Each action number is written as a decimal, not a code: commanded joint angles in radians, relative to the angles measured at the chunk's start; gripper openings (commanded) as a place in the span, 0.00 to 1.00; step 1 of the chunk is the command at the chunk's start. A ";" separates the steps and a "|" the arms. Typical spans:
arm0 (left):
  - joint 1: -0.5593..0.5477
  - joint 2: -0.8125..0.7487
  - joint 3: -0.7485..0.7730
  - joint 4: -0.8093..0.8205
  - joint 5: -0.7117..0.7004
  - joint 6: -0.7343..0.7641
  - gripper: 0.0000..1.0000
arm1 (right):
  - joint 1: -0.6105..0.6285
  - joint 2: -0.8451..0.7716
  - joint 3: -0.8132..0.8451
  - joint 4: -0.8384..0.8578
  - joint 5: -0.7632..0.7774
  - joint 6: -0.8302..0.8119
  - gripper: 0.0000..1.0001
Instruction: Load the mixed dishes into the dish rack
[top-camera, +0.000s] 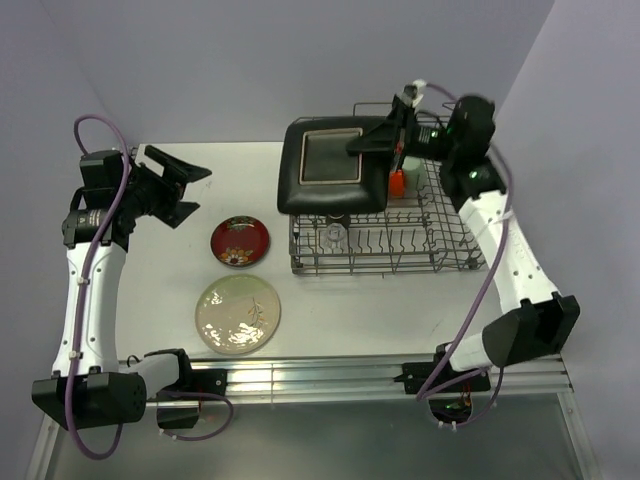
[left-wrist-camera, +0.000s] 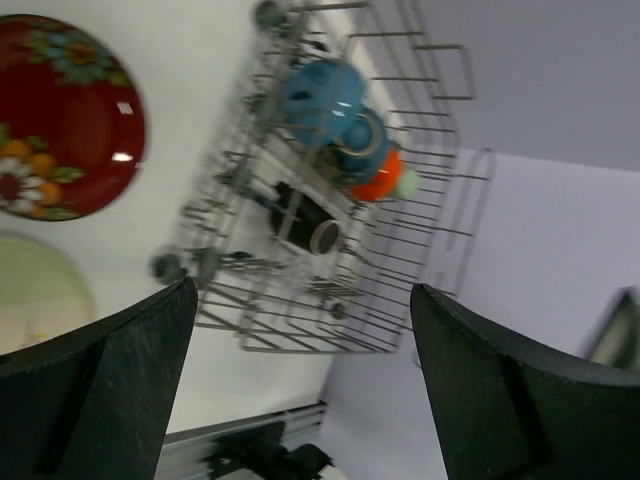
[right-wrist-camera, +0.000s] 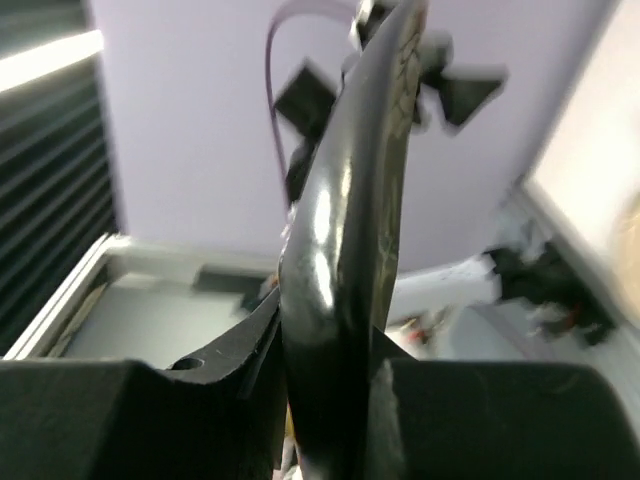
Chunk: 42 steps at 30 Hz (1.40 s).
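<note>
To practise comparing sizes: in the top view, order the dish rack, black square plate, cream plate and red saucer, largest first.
dish rack
black square plate (held nearer camera, so unsure)
cream plate
red saucer

- One black square plate (top-camera: 330, 165), in the right pincer (top-camera: 383, 143).
- One red saucer (top-camera: 240, 241), one cream round plate (top-camera: 238, 314), near the left pincer (top-camera: 178, 185).
- One dish rack (top-camera: 400, 245).

Nothing legible in any view: no words, brands or numbers. Only a small white glint of light on the red saucer (left-wrist-camera: 55, 115), near its 3 o'clock edge in the left wrist view. Otherwise just painted flowers there, no lettering.
</note>
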 joint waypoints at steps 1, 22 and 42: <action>-0.008 -0.020 -0.043 -0.097 -0.147 0.147 0.93 | -0.073 0.049 0.385 -0.947 0.190 -0.675 0.00; -0.248 0.043 -0.052 -0.116 -0.405 0.305 0.92 | -0.228 0.192 0.745 -1.662 0.997 -1.209 0.00; -0.272 0.146 -0.080 -0.065 -0.377 0.344 0.93 | -0.139 0.260 0.613 -1.605 1.135 -1.303 0.00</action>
